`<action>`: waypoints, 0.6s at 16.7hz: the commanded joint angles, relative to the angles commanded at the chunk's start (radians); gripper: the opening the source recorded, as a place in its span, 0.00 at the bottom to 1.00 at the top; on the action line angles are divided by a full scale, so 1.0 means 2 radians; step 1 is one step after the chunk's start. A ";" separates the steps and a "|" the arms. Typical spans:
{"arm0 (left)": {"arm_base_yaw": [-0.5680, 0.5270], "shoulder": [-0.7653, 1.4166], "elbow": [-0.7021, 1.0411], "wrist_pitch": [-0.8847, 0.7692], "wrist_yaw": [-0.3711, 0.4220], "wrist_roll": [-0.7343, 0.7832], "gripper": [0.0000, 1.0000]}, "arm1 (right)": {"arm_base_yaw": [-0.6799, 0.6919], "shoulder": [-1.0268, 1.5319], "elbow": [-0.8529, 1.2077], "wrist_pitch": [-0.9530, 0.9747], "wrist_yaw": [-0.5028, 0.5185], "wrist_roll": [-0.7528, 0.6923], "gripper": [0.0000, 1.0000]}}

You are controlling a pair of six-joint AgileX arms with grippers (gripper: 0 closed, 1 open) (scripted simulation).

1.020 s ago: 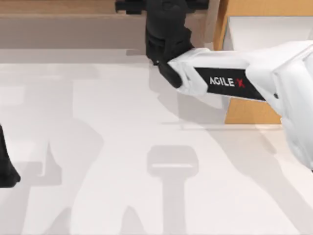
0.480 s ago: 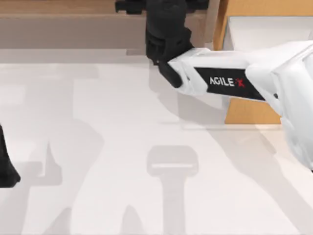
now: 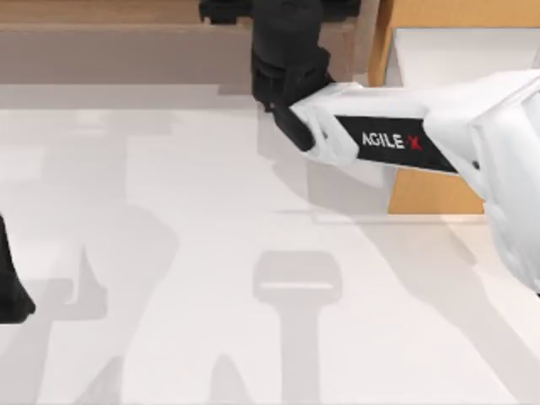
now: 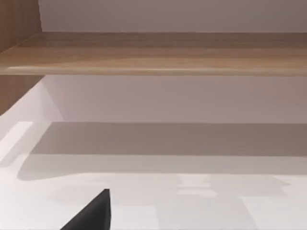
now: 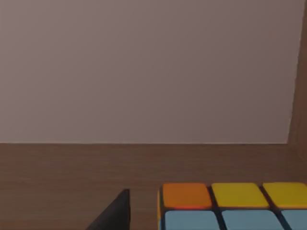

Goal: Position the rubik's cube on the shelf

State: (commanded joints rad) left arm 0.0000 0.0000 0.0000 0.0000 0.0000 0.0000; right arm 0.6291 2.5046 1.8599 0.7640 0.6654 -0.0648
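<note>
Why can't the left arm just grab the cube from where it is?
Probably it can't. The left gripper sits at the table's left edge, far from the shelf. The rubik's cube is over the shelf board right by the right gripper, whose arm covers that spot.

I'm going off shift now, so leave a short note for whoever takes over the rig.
Right gripper: reached over the shelf at the table's far edge; the rubik's cube sits close in front of its wrist camera, over the shelf board. Grip state unclear.
Left gripper: parked at the table's left edge.
Done: cube brought to the shelf.
Left: confirm it rests there, release, pull the right arm back.
</note>
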 joint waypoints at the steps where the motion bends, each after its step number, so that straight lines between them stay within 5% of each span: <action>1: 0.000 0.000 0.000 0.000 0.000 0.000 1.00 | 0.000 0.000 0.000 0.000 0.000 0.000 1.00; 10: 0.000 0.000 0.000 0.000 0.000 0.000 1.00 | 0.006 -0.006 -0.013 0.015 -0.006 -0.012 1.00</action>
State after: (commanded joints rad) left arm 0.0000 0.0000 0.0000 0.0000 0.0000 0.0000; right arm 0.6419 2.4930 1.8340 0.7933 0.6540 -0.0889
